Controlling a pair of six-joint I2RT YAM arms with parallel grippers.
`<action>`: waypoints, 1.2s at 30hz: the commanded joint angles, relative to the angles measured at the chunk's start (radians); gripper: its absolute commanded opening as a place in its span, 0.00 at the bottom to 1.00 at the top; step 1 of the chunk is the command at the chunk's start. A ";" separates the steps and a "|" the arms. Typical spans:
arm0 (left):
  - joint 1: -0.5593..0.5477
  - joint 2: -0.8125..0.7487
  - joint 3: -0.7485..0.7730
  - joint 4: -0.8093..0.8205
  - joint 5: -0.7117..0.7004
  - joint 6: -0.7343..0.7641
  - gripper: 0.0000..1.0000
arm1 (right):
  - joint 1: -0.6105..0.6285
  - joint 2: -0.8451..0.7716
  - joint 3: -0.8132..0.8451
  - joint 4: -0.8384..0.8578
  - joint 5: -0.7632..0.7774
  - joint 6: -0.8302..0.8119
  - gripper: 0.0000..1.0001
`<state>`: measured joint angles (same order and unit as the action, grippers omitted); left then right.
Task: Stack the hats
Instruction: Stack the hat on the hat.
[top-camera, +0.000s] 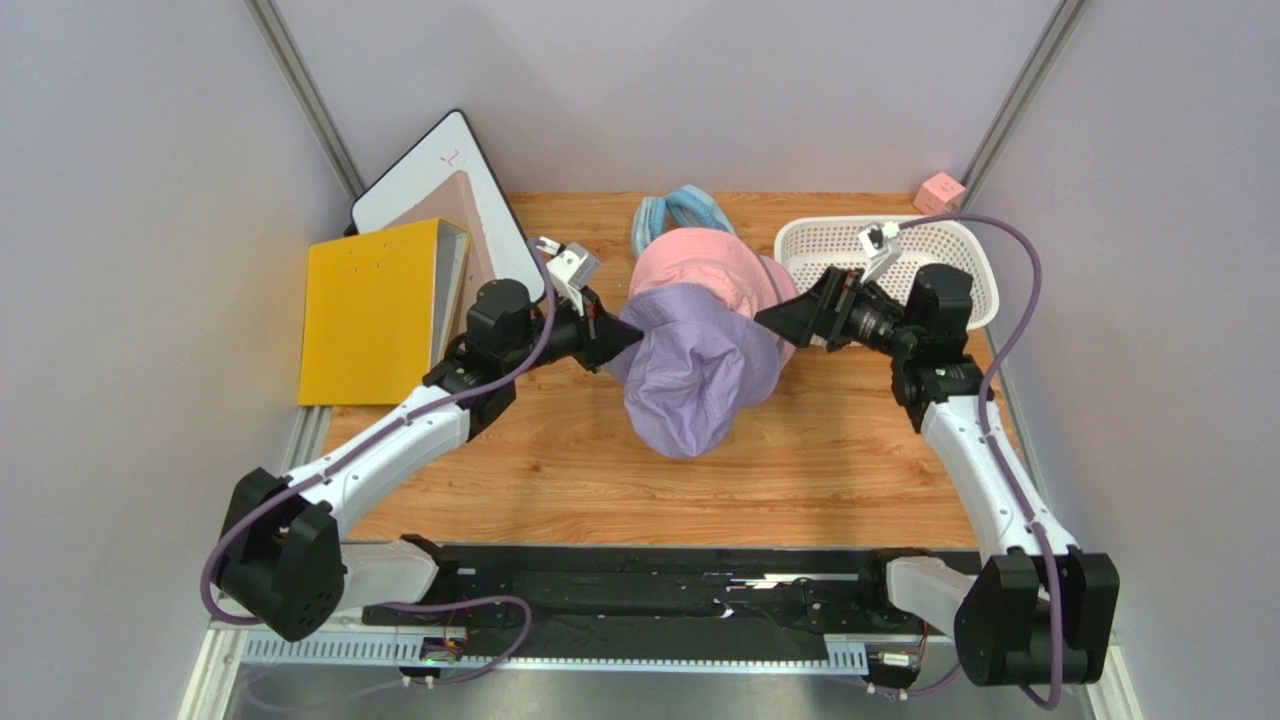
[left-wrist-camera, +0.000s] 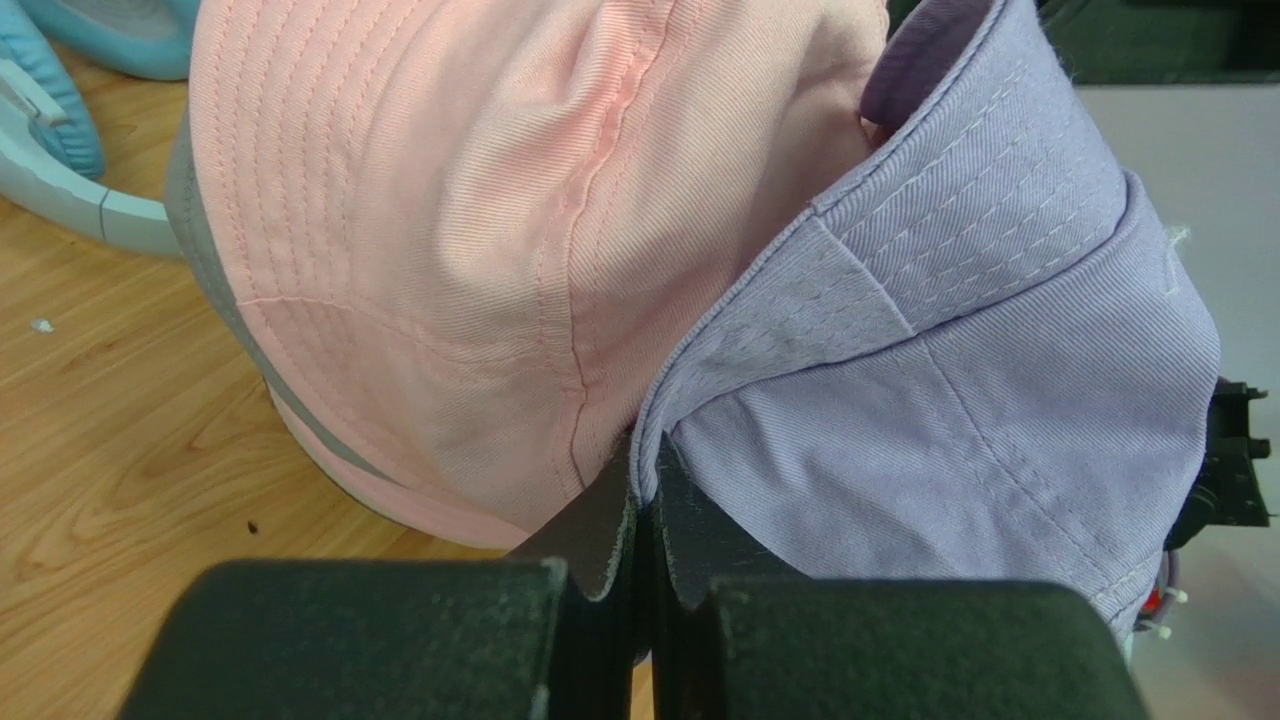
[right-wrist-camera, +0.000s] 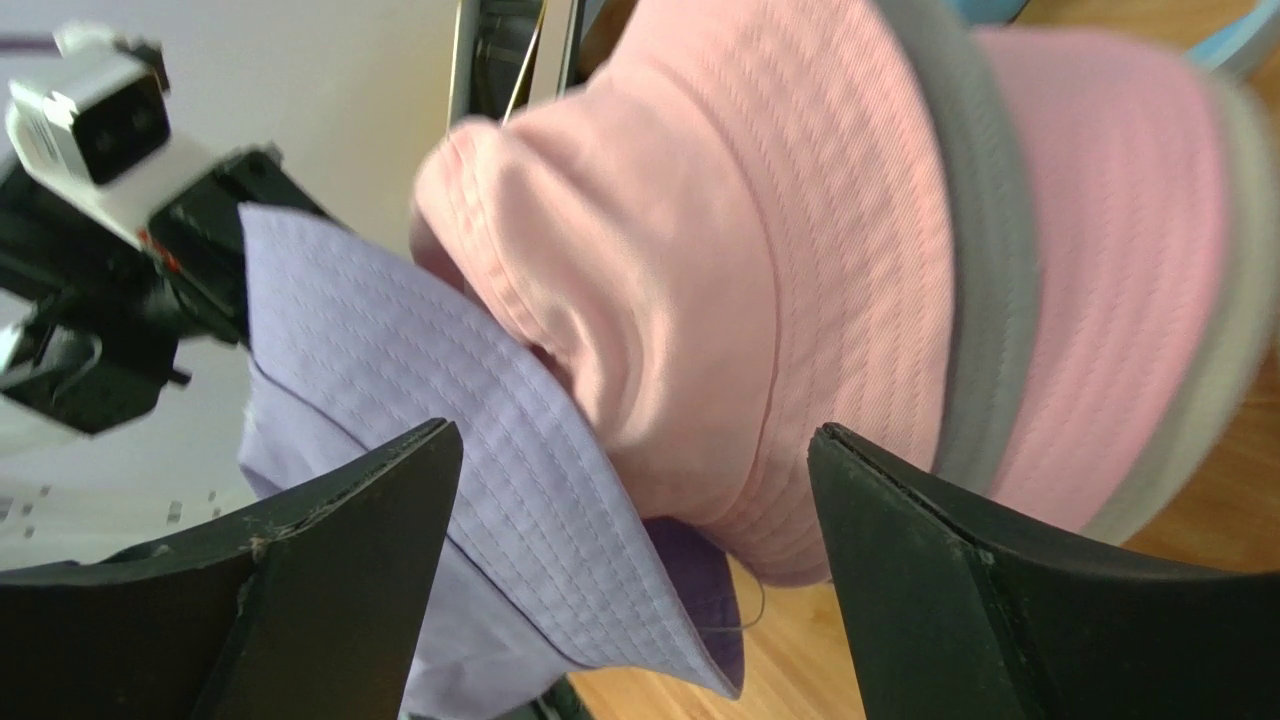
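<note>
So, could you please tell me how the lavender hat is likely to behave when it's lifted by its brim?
Probably floppy: the lavender hat droops and folds where the left gripper pinches its brim. Likely light, since that small pinch of fabric seems to carry it. It's unlikely to slip easily, as the stitched cloth looks matte.
</note>
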<state>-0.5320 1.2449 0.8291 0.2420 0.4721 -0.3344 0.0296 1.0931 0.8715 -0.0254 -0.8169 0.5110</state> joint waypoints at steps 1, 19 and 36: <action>0.015 0.014 0.005 0.077 0.016 -0.022 0.00 | 0.000 0.014 -0.043 0.173 -0.202 -0.055 0.92; 0.024 -0.001 0.013 0.066 0.008 -0.031 0.00 | 0.020 0.036 -0.068 0.032 -0.315 -0.131 0.74; 0.026 -0.133 0.065 -0.104 -0.012 -0.052 0.00 | 0.026 -0.134 0.053 -0.229 -0.137 -0.098 0.00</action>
<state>-0.5144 1.1690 0.8295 0.1883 0.4713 -0.3733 0.0521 0.9779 0.8307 -0.2298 -1.0103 0.3801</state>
